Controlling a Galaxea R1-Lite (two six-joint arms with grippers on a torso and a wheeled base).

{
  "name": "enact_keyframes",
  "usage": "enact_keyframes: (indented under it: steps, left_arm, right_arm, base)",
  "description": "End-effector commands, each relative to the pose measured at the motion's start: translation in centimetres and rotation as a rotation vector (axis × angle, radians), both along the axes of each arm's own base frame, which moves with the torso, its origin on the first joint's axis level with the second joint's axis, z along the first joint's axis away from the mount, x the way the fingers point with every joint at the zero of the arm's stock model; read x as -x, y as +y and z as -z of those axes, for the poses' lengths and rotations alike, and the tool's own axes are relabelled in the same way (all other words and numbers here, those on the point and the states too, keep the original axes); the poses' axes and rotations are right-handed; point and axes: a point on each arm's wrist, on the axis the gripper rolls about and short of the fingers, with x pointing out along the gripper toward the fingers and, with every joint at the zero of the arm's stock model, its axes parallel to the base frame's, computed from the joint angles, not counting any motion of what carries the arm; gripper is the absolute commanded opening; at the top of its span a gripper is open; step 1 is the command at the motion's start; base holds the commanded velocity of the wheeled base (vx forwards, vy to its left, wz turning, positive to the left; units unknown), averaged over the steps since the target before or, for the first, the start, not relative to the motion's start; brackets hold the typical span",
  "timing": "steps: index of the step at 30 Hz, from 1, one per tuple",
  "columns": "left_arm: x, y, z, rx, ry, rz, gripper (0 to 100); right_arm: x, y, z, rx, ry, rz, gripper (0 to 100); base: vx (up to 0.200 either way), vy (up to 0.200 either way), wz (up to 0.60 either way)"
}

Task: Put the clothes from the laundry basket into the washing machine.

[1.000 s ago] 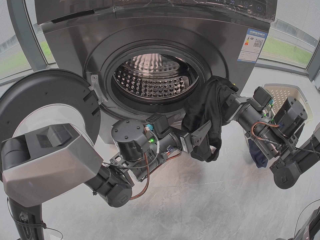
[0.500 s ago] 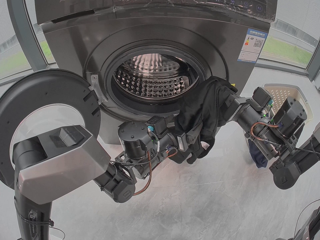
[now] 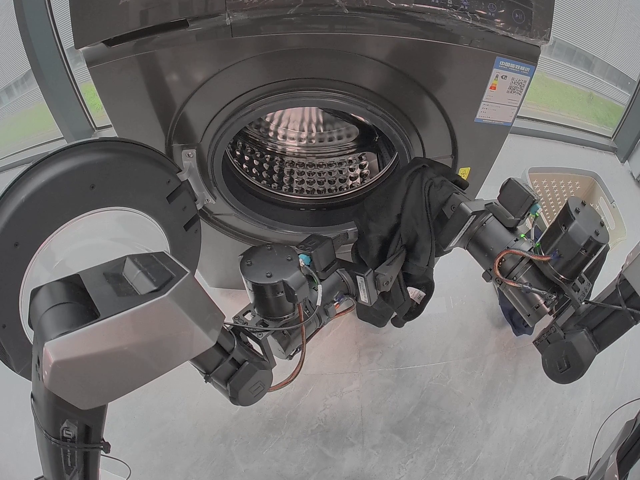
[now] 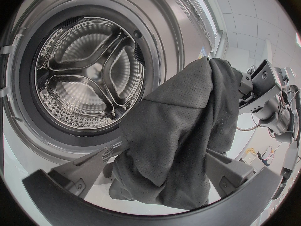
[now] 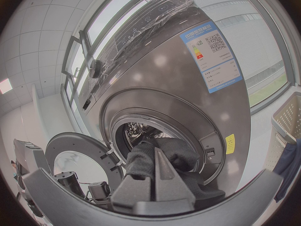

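A black garment (image 3: 407,225) hangs in front of the washing machine's (image 3: 467,88) lower right door rim, beside the bare steel drum (image 3: 303,158). My right gripper (image 3: 438,198) is shut on the garment's top, its closed fingers (image 5: 155,170) showing in the right wrist view with black cloth (image 5: 175,153) bunched over them. My left gripper (image 3: 395,288) is below it, open, its two fingers (image 4: 94,164) spread wide on either side of the garment's hanging part (image 4: 169,138). The cream laundry basket (image 3: 583,188) stands on the floor to the right.
The round washer door (image 3: 93,195) is swung open to the left. A dark blue cloth (image 3: 510,315) hangs over the basket's near side, behind my right arm. Grey floor (image 3: 400,401) lies open in front of the machine. Windows stand behind and to both sides.
My left arm has moved down and toward the machine, bringing its open fingers around the garment's lower part. My right arm has shifted the garment slightly left toward the drum opening.
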Motion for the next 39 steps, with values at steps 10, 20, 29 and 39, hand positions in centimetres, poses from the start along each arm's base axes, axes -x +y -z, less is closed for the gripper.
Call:
enact_keyframes:
  steps: [10, 20, 29, 39]
  left_arm:
    - [-0.7, -0.4, -0.3, 0.027, -0.024, -0.011, 0]
    - [0.2, 2.6, -5.2, 0.089, -0.088, -0.055, 0]
    - [0.9, 7.0, -8.9, 0.155, -0.115, -0.143, 0]
    - [0.4, 9.6, -8.7, 0.176, -0.085, -0.231, 0]
  right_arm:
    - [0.0, 0.0, 0.1, 0.002, 0.003, 0.001, 0]
    - [0.4, -1.3, 3.0, 0.078, 0.104, 0.029, 0]
    - [0.2, -2.2, 5.5, 0.134, 0.187, 0.057, 0]
    - [-0.5, -4.0, 6.5, 0.159, 0.225, 0.117, 0]
  base:
    - [0.000, 0.000, 0.00]
    - [0.000, 0.000, 0.00]
    - [0.000, 0.000, 0.00]
    - [0.000, 0.000, 0.00]
